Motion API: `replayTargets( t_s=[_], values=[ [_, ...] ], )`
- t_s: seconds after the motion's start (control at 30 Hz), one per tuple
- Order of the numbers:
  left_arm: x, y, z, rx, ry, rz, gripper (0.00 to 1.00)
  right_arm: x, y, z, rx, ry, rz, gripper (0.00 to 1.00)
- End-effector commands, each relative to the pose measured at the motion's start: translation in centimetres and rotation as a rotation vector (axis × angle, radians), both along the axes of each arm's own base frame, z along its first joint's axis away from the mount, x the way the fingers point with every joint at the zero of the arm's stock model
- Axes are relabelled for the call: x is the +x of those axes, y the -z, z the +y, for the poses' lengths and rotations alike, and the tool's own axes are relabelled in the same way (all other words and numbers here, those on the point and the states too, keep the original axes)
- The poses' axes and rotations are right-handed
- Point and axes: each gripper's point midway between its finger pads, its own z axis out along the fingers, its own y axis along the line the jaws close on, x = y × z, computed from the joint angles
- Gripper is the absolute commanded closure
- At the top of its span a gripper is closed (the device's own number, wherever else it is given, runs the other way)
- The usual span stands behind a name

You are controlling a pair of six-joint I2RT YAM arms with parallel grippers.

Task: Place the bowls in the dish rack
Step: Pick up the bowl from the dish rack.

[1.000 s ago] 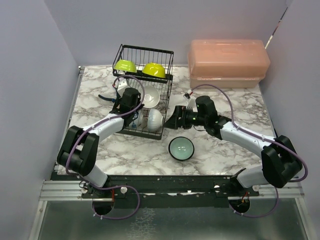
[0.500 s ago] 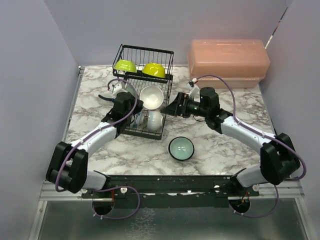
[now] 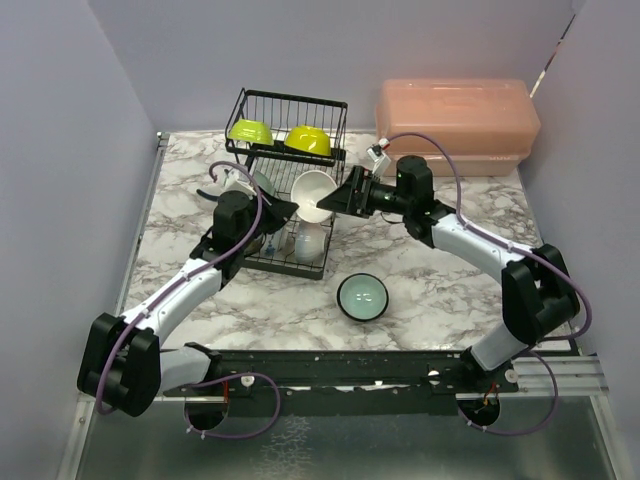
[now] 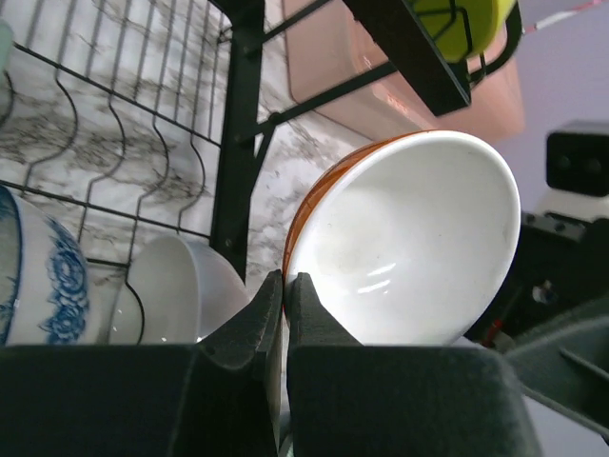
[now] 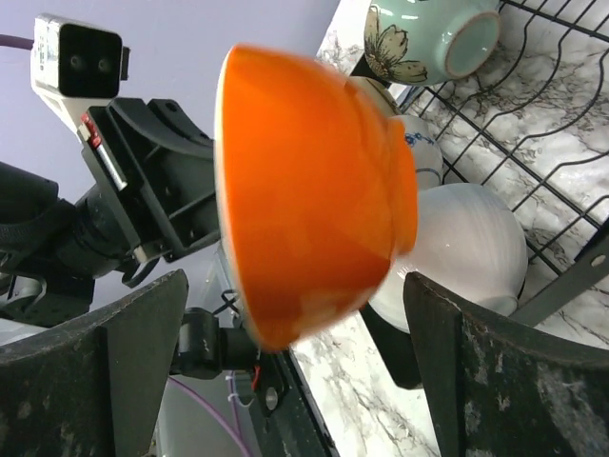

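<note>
Leftmost, your left hand [image 4: 284,286] is pinched tight on the rim of the orange bowl [image 4: 409,238]. It holds the bowl tilted on edge over the right end of the rack's [image 3: 290,97] lower tier, above a white bowl [image 3: 308,240] in the slots. Your right hand [image 5: 295,281] is spread wide to either side of the orange bowl. A teal bowl [image 3: 363,297] sits on the desk [image 3: 450,280].

— What occupies the white-and-grey marbled surface [image 3: 440,290] at its far right corner?
— A pink translucent lidded box [image 3: 457,125]. Plain lilac walls [image 3: 60,150] enclose the surface left, rear and right.
</note>
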Motion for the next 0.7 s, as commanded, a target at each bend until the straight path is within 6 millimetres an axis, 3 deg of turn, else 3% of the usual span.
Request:
replayTargets(
  t_s=[0.0,0.1,0.2,0.33,0.43,0.47,0.6,0.67],
  values=[
    [-2.0,-1.8,-1.9,-0.097,0.143,-0.037,1.0,0.0,-0.5,1.3,0.046,-0.083,0.008,0.02],
    [-2.3,-1.3,-1.9,-0.106,0.143,-0.02,1.0,-0.1,-1.2,1.6,0.082,-0.102,0.003,0.09],
    [-2.3,-0.7,-1.7,-0.096,0.132,-0.01,1.0,-0.3,-1.5,1.7,0.091,-0.112,-0.002,0.24],
    [-2.2,-0.2,-1.7,-0.088,0.133,0.003,1.0,-0.5,-1.4,1.6,0.093,-0.112,0.002,0.57],
    [-2.0,0.0,-1.9,-0.083,0.14,0.009,1.0,-0.5,-0.8,1.6,0.086,-0.108,0.012,0.96],
    [-1.9,0.0,-2.0,-0.08,0.142,0.009,0.99,-0.4,-0.7,1.6,0.082,-0.105,0.01,0.99],
    [-1.5,0.3,-1.8,-0.033,0.148,0.01,0.57,0.3,-0.3,1.4,0.043,-0.081,-0.002,1.0],
    [-1.2,0.5,-1.4,0.02,0.151,0.01,0.46,0.8,-0.1,1.1,0.003,-0.056,-0.011,1.0]
  ],
)
